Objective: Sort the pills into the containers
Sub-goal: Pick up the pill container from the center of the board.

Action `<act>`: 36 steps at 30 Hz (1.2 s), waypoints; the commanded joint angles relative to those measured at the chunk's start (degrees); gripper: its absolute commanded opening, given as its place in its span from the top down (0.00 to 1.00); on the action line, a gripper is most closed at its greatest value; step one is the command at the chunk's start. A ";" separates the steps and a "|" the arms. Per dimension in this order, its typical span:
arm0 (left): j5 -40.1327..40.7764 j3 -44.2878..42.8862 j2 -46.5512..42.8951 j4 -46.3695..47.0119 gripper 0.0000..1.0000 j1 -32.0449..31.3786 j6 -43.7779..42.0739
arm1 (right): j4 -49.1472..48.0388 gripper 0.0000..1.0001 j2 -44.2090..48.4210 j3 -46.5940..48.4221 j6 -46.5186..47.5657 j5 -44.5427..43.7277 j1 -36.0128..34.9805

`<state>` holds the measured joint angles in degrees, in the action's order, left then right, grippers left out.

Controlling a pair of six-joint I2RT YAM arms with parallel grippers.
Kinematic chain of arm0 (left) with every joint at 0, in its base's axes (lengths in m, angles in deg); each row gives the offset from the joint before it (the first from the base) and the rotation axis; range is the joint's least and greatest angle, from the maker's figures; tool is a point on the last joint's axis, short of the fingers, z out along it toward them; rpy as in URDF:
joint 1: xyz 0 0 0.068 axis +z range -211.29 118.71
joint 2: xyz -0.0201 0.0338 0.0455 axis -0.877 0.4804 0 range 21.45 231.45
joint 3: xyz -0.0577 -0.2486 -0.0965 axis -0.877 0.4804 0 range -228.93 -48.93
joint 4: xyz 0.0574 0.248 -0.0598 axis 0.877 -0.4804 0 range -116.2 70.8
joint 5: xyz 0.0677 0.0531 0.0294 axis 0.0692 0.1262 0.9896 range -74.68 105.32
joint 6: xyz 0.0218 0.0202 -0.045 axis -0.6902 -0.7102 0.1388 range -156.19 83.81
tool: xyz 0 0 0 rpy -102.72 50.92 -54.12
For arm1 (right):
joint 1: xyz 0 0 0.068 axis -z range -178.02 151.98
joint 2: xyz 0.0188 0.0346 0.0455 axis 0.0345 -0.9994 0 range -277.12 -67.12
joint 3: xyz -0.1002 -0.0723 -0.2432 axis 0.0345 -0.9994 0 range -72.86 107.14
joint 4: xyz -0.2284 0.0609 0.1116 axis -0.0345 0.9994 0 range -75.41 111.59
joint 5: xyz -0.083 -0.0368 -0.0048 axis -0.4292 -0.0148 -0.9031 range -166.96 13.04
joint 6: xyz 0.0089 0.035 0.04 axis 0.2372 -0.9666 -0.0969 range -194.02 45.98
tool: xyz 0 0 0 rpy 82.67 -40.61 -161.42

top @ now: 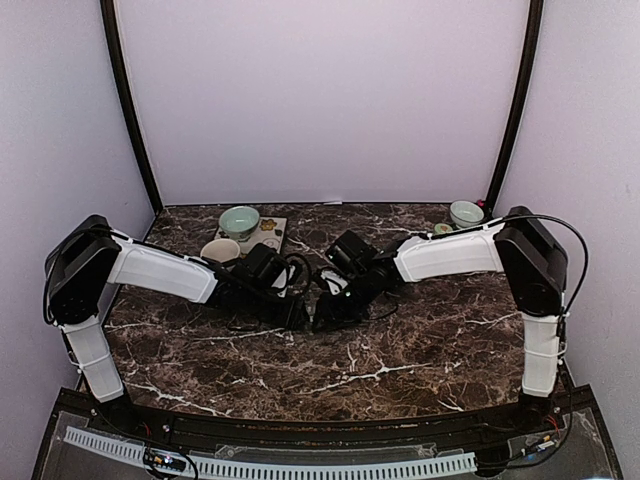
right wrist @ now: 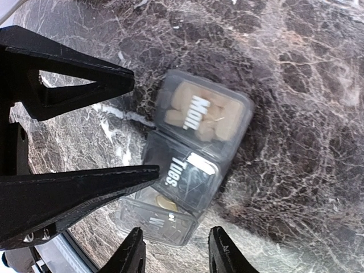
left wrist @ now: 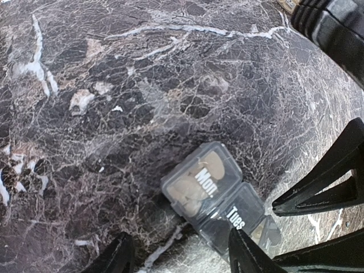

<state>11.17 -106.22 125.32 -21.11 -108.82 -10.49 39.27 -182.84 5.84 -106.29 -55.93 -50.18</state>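
The containers [right wrist: 193, 153] [left wrist: 213, 199] form one smoky grey, see-through strip of joined square compartments. The strip lies flat on the dark marbled counter [top: 400, 370], near its middle. You can read "Mon." on the end compartment and "Tues." on the next one. The lettering on the third is too blurred to read. The pills [right wrist: 182, 94] [left wrist: 213, 165] are tan pieces crowded inside the "Mon." compartment, and one yellowish piece shows in the third.

Left jaws: standing apart and gripping nothing. In the left wrist view, one of the fingertips [left wrist: 242, 250] sits at the edge of the "Tues." compartment. The other is over bare counter, clear of the strip.

Right jaws: parted, with the third compartment between the fingertips [right wrist: 224, 250]. You cannot tell from either wrist view whether they press on it.

In the top view, the left arm [top: 160, 270] and right arm [top: 450, 252] meet nose to nose, and their wrists hide the strip.

Farther back on the counter you will find a teal bowl [top: 240, 220] with a white mug [top: 220, 250] just in front of it. A second small bowl [top: 465, 212] stands at the rear right.
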 commanded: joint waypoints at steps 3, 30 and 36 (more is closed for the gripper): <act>0.51 -0.32 -0.56 -3.29 0.41 -0.20 -0.77 | -2.95 0.61 -2.20 -0.13 -1.57 1.52 -0.66; -0.01 2.90 -3.32 -2.79 0.40 -0.20 -2.07 | -2.72 0.64 -7.86 0.80 -8.86 0.99 -0.73; -0.47 4.32 -3.77 -1.74 0.41 -0.20 -1.79 | -4.23 0.65 -8.28 -0.28 -10.63 2.08 -0.75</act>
<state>11.48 -103.58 123.73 -21.97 -108.77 -11.63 33.85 -187.39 7.15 -115.21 -52.30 -50.27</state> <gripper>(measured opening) 0.596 0.354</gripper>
